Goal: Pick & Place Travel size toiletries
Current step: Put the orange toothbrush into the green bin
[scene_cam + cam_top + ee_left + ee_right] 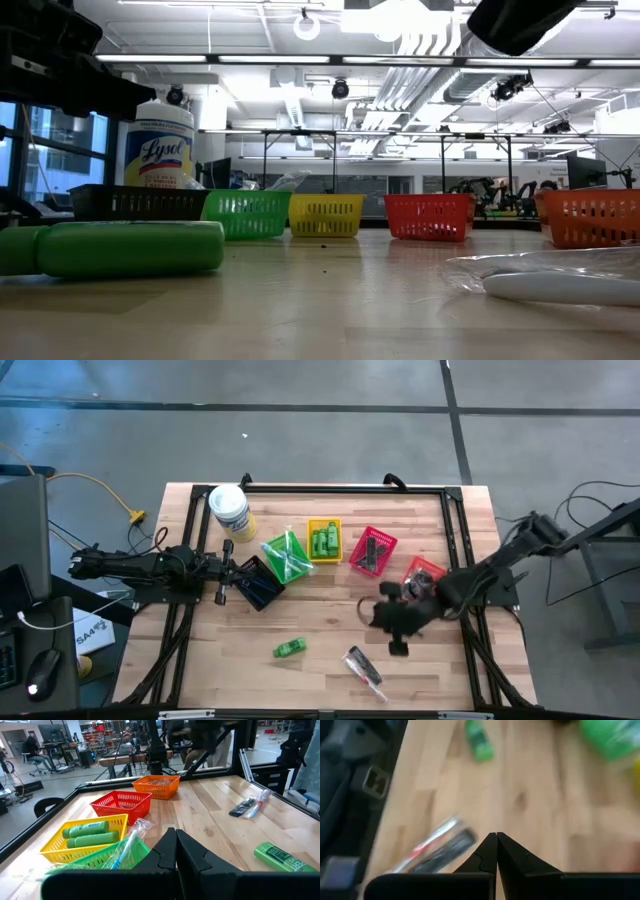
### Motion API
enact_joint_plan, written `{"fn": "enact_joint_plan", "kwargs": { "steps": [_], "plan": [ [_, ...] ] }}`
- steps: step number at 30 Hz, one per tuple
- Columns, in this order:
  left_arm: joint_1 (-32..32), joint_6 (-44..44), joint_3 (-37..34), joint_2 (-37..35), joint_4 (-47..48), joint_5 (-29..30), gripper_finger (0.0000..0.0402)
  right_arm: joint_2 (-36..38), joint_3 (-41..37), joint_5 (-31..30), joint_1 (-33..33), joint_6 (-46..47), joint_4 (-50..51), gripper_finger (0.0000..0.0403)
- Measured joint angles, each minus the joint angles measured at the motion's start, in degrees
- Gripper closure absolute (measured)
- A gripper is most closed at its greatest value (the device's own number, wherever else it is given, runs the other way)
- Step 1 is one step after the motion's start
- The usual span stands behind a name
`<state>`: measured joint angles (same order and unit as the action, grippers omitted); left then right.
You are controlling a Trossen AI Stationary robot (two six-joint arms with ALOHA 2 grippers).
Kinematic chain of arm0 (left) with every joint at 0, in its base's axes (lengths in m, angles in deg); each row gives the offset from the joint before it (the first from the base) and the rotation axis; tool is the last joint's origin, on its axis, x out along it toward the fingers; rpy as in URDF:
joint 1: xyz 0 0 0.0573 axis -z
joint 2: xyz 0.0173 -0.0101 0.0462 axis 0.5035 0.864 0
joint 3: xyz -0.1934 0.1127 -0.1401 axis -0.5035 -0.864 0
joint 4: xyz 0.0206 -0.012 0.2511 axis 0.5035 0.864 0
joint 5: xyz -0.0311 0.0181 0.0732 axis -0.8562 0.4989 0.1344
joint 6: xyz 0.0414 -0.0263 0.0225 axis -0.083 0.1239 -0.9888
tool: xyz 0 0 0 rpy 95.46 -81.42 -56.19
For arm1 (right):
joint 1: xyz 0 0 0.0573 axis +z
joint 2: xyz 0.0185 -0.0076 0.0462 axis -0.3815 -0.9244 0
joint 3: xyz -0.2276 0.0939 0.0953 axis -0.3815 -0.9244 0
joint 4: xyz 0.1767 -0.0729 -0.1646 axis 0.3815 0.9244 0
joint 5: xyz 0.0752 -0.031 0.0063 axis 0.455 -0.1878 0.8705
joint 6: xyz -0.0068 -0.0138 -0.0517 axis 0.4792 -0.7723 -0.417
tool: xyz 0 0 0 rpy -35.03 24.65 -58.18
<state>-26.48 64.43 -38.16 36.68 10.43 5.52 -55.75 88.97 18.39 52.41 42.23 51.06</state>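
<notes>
One green mini bottle [290, 648] [280, 857] [479, 742] lies on its side on the table's near middle. To its right lies a clear packet with a black comb and a slim tube [365, 667] [437, 851] [247, 806]. More green bottles [87, 835] lie in the yellow basket [324, 541]. My right gripper [385, 622] [496, 845] hovers shut above the table, slanting down, right of the bottle and beyond the packet. My left gripper [232, 572] [175, 842] rests shut and level at the table's left, beside the black basket [258, 582].
A row of small baskets runs across the middle: black, green [287, 557] with clear packets, yellow, red [372, 551] with dark items, orange [424, 573]. A white tub with a yellow label [230, 512] stands at the far left. Bare wood lies along the near edge.
</notes>
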Motion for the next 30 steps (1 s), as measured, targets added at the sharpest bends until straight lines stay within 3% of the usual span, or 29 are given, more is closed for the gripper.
{"fn": "enact_joint_plan", "kwargs": {
  "steps": [8, 19, 30],
  "plan": [
    [0.0, 1.5, 0.0, 0.0, 0.0, 0.0, 0.0401, -14.7, 13.1, 8.4, 4.9, 10.0, 8.8, 0.0401],
    [0.0, 4.8, 0.0, 0.0, 0.0, 0.0, 0.0401, -26.1, 17.3, 13.4, 6.9, 22.5, 3.3, 0.0391],
    [0.0, 8.8, 0.0, 0.0, 0.0, 0.0, 0.0401, -28.5, 17.3, 16.7, 7.5, 32.3, 2.0, 0.0229]
  ]
}}
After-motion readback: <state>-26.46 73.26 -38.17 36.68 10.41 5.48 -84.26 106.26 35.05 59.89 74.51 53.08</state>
